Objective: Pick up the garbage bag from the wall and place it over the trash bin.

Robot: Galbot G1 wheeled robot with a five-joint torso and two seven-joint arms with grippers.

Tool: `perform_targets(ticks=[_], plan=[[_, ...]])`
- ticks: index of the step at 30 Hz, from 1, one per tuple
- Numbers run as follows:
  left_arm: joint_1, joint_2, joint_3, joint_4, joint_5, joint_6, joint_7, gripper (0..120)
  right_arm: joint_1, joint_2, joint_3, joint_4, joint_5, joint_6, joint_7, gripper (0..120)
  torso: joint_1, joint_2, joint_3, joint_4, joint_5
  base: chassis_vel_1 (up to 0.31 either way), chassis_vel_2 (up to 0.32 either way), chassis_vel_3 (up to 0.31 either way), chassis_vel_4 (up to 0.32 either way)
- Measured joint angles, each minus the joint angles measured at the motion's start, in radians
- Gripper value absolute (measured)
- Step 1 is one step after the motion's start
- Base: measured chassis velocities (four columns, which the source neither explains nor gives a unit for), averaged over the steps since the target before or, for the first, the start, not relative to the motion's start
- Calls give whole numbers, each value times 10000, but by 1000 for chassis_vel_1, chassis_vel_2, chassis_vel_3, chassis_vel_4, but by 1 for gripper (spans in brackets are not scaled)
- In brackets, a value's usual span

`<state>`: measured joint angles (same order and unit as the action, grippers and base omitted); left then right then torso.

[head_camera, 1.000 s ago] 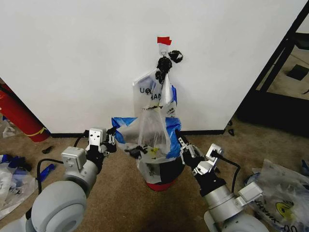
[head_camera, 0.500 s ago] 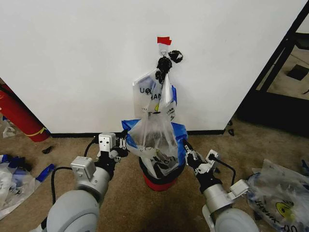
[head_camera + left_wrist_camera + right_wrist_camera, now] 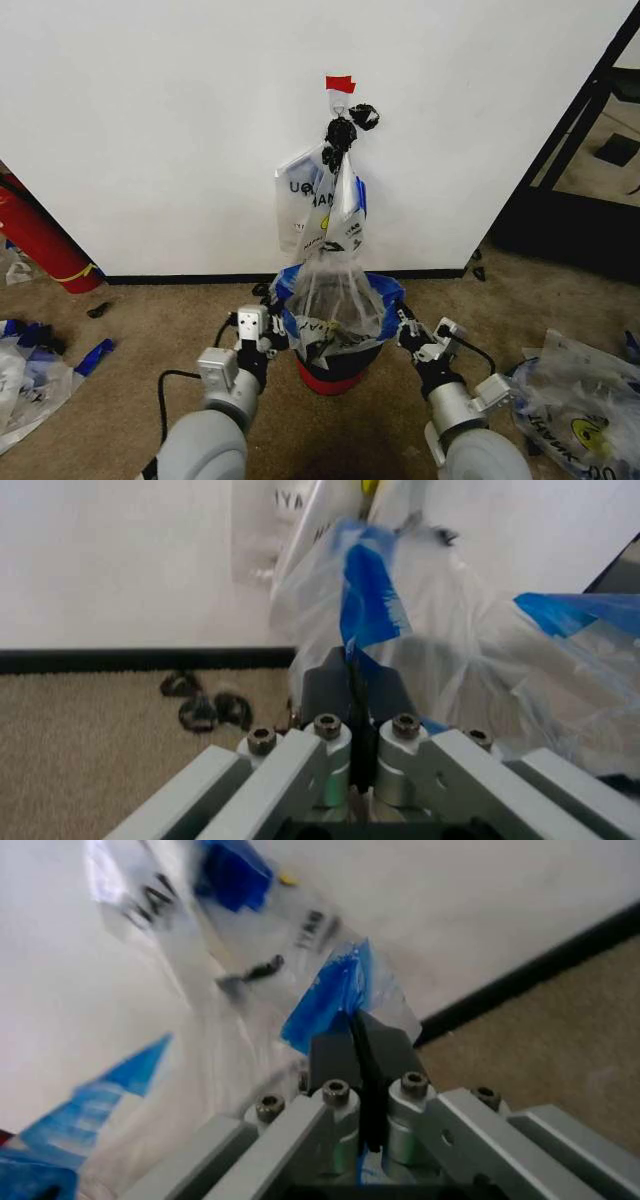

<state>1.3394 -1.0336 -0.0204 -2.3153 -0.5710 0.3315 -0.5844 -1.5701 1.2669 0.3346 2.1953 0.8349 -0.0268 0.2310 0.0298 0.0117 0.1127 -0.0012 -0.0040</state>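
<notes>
Garbage bag: thin, see-through whitish film with a blue rim band; its mouth lay spread over the trash bin, its body slack inside and rising in a crumpled peak.
Trash bin: black, round, red-based, on the carpet just before the wall.
Left gripper: fingers pinched together on the blue rim at the bin's left side.
Right gripper: likewise clamped on the rim band at the right side.
Risk: the film looked flimsy; pulling down unevenly could tear it or tip the light bin, and letting go early could let the rim spring off.
Wall hook: other bags hung above, close enough to snag.
</notes>
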Motion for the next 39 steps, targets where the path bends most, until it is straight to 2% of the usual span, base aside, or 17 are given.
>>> perform_targets(ticks=[6, 18, 28, 33, 39], plan=[[85, 23, 7, 194, 61, -10, -84, 0, 47, 305, -193, -332, -74, 15, 29, 0, 0, 0, 0, 1, 0, 0, 0, 0, 0], [702, 467, -450, 250, -289, 344, -297, 0, -684, 344, -401, -475, -583, 141, -51, 0, 0, 0, 0, 0, -1, 0, 0, 0, 0], [290, 842, -457, 432, -1018, 1058, -548, 0, -919, 222, 195, -535, -294, 71, 105, 0, 0, 0, 0, 0, -1, 0, 0, 0, 0], [181, 1049, -450, 310, -1589, 1505, -709, 0, -976, 241, 115, -559, -285, -213, 288, 0, 0, 0, 0, 0, -2, 0, 0, 0, 0], [316, 1418, -624, 96, -1781, 1797, -714, 0, -1276, 261, -67, -540, -522, -459, 379, 0, 0, 0, 0, 0, 0, 0, 0, 0, 0]])
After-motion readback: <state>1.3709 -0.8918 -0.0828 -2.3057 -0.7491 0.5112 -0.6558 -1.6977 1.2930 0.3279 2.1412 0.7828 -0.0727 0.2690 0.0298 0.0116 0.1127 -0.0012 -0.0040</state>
